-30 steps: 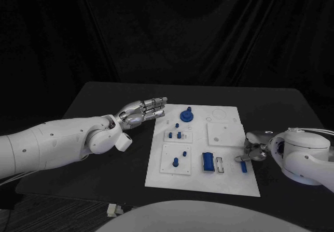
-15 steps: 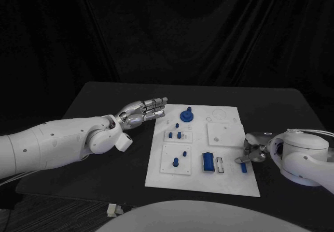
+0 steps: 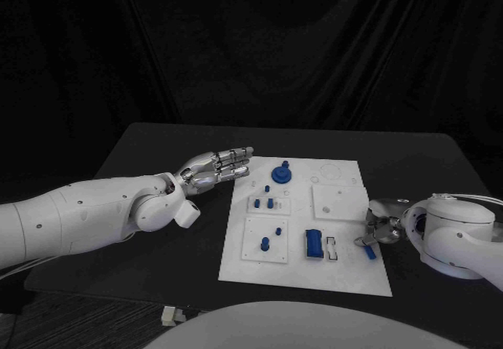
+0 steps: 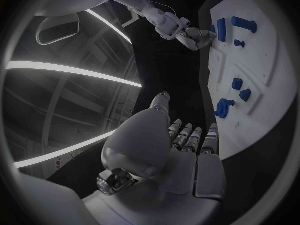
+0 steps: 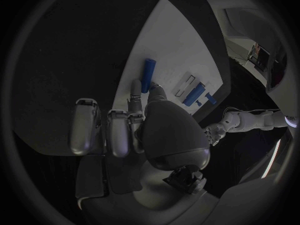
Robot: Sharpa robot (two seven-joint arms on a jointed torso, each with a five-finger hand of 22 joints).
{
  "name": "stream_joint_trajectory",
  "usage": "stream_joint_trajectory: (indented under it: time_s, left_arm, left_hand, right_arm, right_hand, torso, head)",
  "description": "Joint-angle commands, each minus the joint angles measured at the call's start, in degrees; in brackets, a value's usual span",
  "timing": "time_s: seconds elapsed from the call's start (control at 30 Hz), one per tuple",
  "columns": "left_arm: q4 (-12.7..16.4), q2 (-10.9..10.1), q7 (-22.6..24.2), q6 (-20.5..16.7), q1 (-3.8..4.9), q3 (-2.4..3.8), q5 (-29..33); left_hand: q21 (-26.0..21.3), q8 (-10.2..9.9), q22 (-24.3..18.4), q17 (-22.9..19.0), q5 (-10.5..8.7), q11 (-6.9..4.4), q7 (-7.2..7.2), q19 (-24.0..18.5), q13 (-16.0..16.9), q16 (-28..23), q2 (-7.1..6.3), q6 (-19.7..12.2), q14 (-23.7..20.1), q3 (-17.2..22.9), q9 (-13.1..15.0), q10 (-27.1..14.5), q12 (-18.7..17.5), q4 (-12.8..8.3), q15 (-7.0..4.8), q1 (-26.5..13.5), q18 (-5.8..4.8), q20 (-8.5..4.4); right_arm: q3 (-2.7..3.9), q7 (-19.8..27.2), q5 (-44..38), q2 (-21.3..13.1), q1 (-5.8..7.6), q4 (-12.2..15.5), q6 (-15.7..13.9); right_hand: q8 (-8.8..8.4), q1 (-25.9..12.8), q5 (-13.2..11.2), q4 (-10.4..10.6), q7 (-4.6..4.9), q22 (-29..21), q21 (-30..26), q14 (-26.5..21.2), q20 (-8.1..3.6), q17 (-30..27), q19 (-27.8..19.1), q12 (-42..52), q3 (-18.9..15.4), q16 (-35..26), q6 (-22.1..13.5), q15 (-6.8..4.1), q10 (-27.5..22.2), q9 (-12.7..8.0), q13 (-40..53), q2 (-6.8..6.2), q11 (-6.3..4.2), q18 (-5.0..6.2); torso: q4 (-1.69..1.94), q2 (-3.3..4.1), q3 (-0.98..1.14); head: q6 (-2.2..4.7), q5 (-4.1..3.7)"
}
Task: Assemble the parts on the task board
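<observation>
Right hand [image 3: 379,227] sits at the task board's [image 3: 341,280] right edge, fingers pinching a small blue bar [image 3: 367,251] above the board near that edge, just right of the white slot piece [image 3: 332,248]. In the right wrist view the fingertips [image 5: 135,87] touch the near end of the blue bar [image 5: 148,75], which is held up off the board [image 5: 181,40] between thumb and finger. It is pinched, not only touched; the bar is already picked up.

Handling, as a judgement: the bar looks like hard plastic, light, stiff, smooth, so probably slippery and easy to skid on the white plate. Thin, so little to grab; best hold is across its long sides near the middle, thumb against one finger. Not fragile.

Left hand [image 3: 215,167] hovers above the desk [image 3: 157,251] just off the board's left edge, near the upper corner, fingers straight and side by side, holding nothing and touching nothing. Left wrist view agrees: flat palm [image 4: 181,160], nothing in it.

Other parts on the board: blue round knob [image 3: 281,174] near the top, blue block [image 3: 313,243] left of the slot piece, small blue pegs [image 3: 266,200] on the left side plates.
</observation>
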Motion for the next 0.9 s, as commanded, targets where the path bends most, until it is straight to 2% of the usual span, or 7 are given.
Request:
stream_joint_trajectory:
  time_s: [0.03, 0.23, 0.33, 0.43, 0.7, 0.9]
  left_arm:
    - [0.08, 0.18, 0.51, 0.79, -0.08, 0.06, 0.38]
    - [0.06, 0.22, 0.44, 0.88, -0.10, 0.06, 0.38]
    - [0.05, 0.21, 0.39, 0.93, -0.11, 0.06, 0.38]
    - [0.02, 0.20, 0.35, 0.97, -0.13, 0.06, 0.38]
    - [-0.11, 0.32, 0.25, 1.10, -0.19, 0.06, 0.38]
    - [-0.18, 0.43, 0.20, 1.19, -0.23, 0.06, 0.38]
  left_hand:
    - [0.30, 0.21, -0.05, 0.04, 0.39, 0.34, 0.15, 0.15, 0.10, 0.01, 0.25, 0.43, 0.03, -0.01, 0.08, -0.08, 0.29, -0.31, 0.39, 0.27, 0.21, 0.29]
    - [0.30, 0.20, -0.07, 0.07, 0.43, 0.40, 0.13, 0.15, 0.10, 0.05, 0.27, 0.41, 0.13, 0.03, 0.08, -0.04, 0.33, -0.41, 0.57, 0.29, 0.18, 0.29]
    - [0.30, 0.20, -0.07, 0.07, 0.43, 0.40, 0.13, 0.15, 0.10, 0.05, 0.27, 0.41, 0.13, 0.03, 0.08, -0.04, 0.33, -0.41, 0.57, 0.29, 0.18, 0.29]
    - [0.30, 0.20, -0.08, 0.08, 0.45, 0.48, 0.11, 0.15, 0.11, 0.06, 0.29, 0.40, 0.17, 0.04, 0.07, -0.01, 0.38, -0.47, 0.64, 0.29, 0.16, 0.29]
    - [0.30, 0.20, -0.06, 0.10, 0.47, 0.61, 0.08, 0.16, 0.12, 0.08, 0.29, 0.42, 0.21, 0.06, 0.08, 0.04, 0.45, -0.53, 0.69, 0.28, 0.13, 0.30]
    - [0.30, 0.20, -0.08, 0.11, 0.48, 0.68, 0.05, 0.15, 0.13, 0.09, 0.31, 0.42, 0.24, 0.07, 0.08, 0.06, 0.47, -0.56, 0.73, 0.28, 0.12, 0.30]
  right_arm:
    - [-0.49, -1.47, 0.57, 0.34, -0.68, -0.42, 1.33]
    - [-0.49, -1.63, 0.57, 0.49, -0.74, -0.30, 1.09]
    - [-0.49, -1.63, 0.70, 0.37, -0.76, 0.03, 0.57]
    - [-0.49, -1.60, 1.34, 0.17, -0.76, 0.41, 0.06]
    - [-0.47, -1.42, 7.31, -0.66, -0.69, 1.36, -1.76]
    - [-0.46, -1.35, 14.32, -0.80, 0.04, 1.51, -2.94]
  right_hand:
    - [-1.53, 1.54, 0.42, -0.71, -0.18, 10.10, -0.54, 3.77, 0.07, 1.85, -0.50, -0.23, 0.01, -0.39, -1.64, 0.33, 5.88, -1.65, 14.83, 0.45, -0.13, 0.48]
    - [-1.74, 2.72, 2.48, -1.90, -0.03, 9.99, -0.94, 3.75, 0.30, 1.55, -0.54, -0.23, 0.29, -0.56, -1.92, 0.47, 5.88, -1.53, 14.83, 0.74, -0.01, 0.54]
    - [-1.65, 3.20, 4.91, -2.60, -0.08, 9.96, -1.08, 3.78, 0.33, 1.56, -0.49, -0.23, 0.43, -0.56, -1.74, 0.46, 5.88, -1.37, 14.83, 0.85, -0.04, 0.55]
    - [-1.39, 3.15, 8.34, -2.99, -0.26, 9.96, -1.20, 3.82, 0.27, 1.61, -0.42, -0.23, 0.51, -0.54, -1.34, 0.36, 5.88, -1.13, 14.83, 0.91, -0.17, 0.56]
    - [-1.09, 2.30, 9.53, -2.78, -0.40, 10.04, -1.08, 3.90, 0.19, 1.91, -0.27, -0.23, 0.40, -0.38, -0.86, 0.25, 5.88, -0.89, 14.83, 1.11, -0.36, 0.52]
    - [-1.04, 1.75, 9.83, -2.49, -0.46, 10.08, -1.00, 3.94, 0.14, 2.01, -0.20, -0.23, 0.35, -0.32, -0.78, 0.18, 5.88, -0.83, 14.83, 1.34, -0.44, 0.50]
  torso:
    - [0.02, 0.02, 0.01]
    - [0.00, -0.01, 0.00]
    - [0.01, 0.00, 0.00]
    - [0.03, 0.00, 0.00]
    - [0.01, 0.02, 0.02]
    - [-0.04, -0.03, 0.01]
  head:
    - [-0.01, 0.01]
    - [-0.01, 0.12]
    - [-0.01, 0.10]
    - [-0.01, 0.08]
    - [-0.01, -0.07]
    - [-0.01, 0.00]
